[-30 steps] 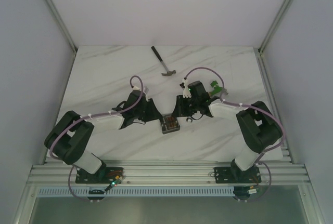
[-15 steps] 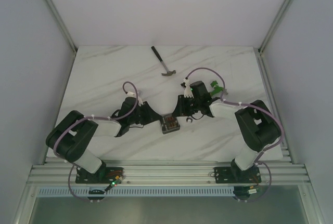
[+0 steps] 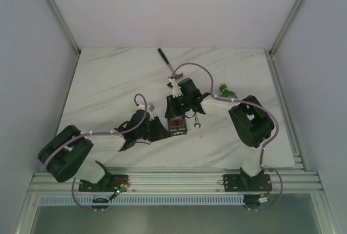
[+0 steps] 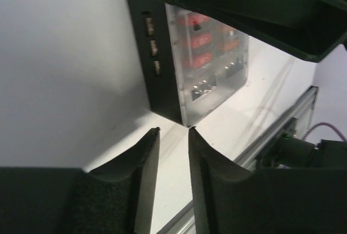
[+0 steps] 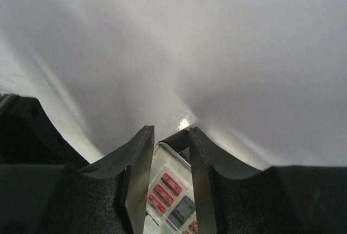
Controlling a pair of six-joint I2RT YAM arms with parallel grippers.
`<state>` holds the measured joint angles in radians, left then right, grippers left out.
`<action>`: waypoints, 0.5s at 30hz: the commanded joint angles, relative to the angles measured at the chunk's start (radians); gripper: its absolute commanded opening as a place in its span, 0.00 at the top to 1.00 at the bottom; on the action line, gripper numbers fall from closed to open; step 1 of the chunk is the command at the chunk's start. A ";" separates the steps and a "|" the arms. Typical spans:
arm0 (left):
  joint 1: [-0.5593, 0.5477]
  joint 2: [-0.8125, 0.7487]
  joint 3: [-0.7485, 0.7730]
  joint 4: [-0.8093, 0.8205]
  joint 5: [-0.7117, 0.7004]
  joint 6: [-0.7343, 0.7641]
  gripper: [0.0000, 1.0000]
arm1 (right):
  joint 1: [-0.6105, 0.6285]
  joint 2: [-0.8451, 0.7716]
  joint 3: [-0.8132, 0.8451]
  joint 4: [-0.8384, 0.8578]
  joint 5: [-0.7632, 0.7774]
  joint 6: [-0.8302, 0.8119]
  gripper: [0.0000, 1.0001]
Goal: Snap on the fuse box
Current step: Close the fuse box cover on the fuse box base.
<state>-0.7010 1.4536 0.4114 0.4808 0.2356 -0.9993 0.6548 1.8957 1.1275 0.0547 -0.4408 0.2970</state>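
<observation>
The fuse box (image 3: 177,127) lies on the white table between the two arms, a black base under a clear lid with red fuses. In the left wrist view the fuse box (image 4: 162,82) is just ahead of my left gripper (image 4: 173,132). That gripper's jaws stand a narrow gap apart with nothing between them, and one tip is close to the box's near corner. My right gripper (image 3: 175,113) reaches over the box's far end from above. In its wrist view the lid (image 5: 173,190) shows below the gap of the right gripper (image 5: 169,131), whose jaws are slightly parted and grip nothing.
A hammer (image 3: 164,58) lies at the back of the table (image 3: 108,82), partly under the right arm's cable. A small wrench (image 3: 198,123) lies just right of the box and a green connector piece (image 3: 225,89) farther right. The aluminium rail (image 3: 173,182) runs along the near edge.
My right gripper has swung left from beside the box to over its far end. The left arm has moved toward the near edge and its jaws have narrowed. The box has shifted slightly.
</observation>
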 commanded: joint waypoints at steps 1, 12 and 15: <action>0.000 -0.099 0.022 -0.216 -0.091 0.057 0.60 | 0.006 -0.024 0.039 -0.131 0.038 -0.056 0.59; 0.017 -0.118 0.134 -0.296 -0.156 0.134 0.41 | -0.052 -0.342 -0.246 -0.061 0.175 0.051 0.47; 0.017 -0.055 0.182 -0.294 -0.154 0.153 0.40 | -0.062 -0.401 -0.305 -0.048 0.151 0.080 0.46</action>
<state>-0.6872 1.3403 0.5327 0.2119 0.0990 -0.8955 0.6010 1.5459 0.8909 -0.0216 -0.3012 0.3237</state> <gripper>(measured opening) 0.596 0.532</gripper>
